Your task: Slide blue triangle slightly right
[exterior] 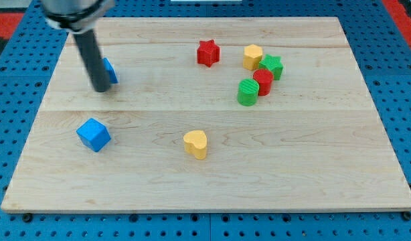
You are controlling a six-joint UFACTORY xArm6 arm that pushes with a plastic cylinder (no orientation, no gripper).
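Note:
The blue triangle (110, 70) lies at the board's upper left, partly hidden behind my dark rod. My tip (100, 88) rests on the board at the triangle's lower left edge, touching or almost touching it. A blue cube (93, 134) sits below, toward the view's bottom left, apart from the tip.
A red star (207, 53) lies at top centre. A yellow block (252, 56), a green star (272, 67), a red cylinder (262, 82) and a green cylinder (247, 92) cluster at the upper right. A yellow heart (196, 144) lies at lower centre. The wooden board (312, 154) sits on a blue pegboard.

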